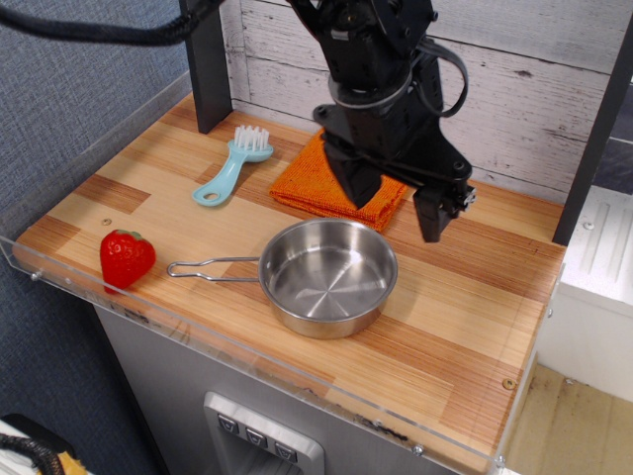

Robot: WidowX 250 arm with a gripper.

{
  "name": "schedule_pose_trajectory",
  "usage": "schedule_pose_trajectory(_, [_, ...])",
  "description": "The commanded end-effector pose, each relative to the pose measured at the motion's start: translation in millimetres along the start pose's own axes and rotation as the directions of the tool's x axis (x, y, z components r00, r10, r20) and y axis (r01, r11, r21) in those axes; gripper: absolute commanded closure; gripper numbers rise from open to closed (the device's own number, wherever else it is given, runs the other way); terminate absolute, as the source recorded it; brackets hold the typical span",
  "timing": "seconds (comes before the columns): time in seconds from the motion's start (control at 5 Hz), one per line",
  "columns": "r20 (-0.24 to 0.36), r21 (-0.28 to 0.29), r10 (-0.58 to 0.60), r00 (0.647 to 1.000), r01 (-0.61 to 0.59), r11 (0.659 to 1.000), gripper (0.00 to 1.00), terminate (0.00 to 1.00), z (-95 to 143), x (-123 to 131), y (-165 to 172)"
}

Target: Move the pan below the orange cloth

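Note:
The shiny steel pan (pixel 326 277) sits on the wooden table, its wire-loop handle (pixel 210 267) pointing left. The orange cloth (pixel 316 183) lies flat just behind it, partly hidden by my arm. My gripper (pixel 396 206) hangs open and empty above the pan's far right rim, in front of the cloth. One finger (pixel 356 178) is over the cloth and the other finger (pixel 432 213) is to the right of it. The gripper touches nothing.
A red strawberry (pixel 126 258) lies at the front left. A light blue brush (pixel 232 163) lies behind left of the pan. A clear plastic lip (pixel 247 356) runs along the table's front edge. A dark post (pixel 208 64) stands at the back left.

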State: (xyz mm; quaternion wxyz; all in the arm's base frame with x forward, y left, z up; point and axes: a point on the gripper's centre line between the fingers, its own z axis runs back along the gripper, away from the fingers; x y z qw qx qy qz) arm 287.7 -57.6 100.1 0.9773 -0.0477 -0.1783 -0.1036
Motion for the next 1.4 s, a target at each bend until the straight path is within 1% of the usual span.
schedule_pose_trajectory(0.0, [-0.059, -0.040, 0.060, 0.996, -0.063, 0.997, 0.00, 0.00, 7.4, 2.7, -1.4])
schedule_pose_trajectory(0.2, [-0.064, -0.032, 0.050, 0.997, -0.052, 0.998, 0.00, 0.00, 7.8, 3.0, -1.3])
schedule_pose_trajectory(0.4, [-0.077, -0.011, 0.050, 0.996, -0.051, 0.999, 0.00, 0.00, 9.8, 2.9, -1.9])
schedule_pose_trajectory(0.6, [-0.096, 0.028, 0.034, 0.995, -0.031, 0.999, 0.00, 0.00, 12.6, 4.5, -6.9])
schedule_pose_trajectory(1.0, [-0.096, 0.028, 0.034, 0.995, -0.031, 0.999, 0.00, 0.00, 12.6, 4.5, -6.9])
schedule_pose_trajectory(1.2, [-0.096, 0.028, 0.034, 0.995, -0.031, 0.999, 0.00, 1.00, 12.6, 4.5, -6.9])
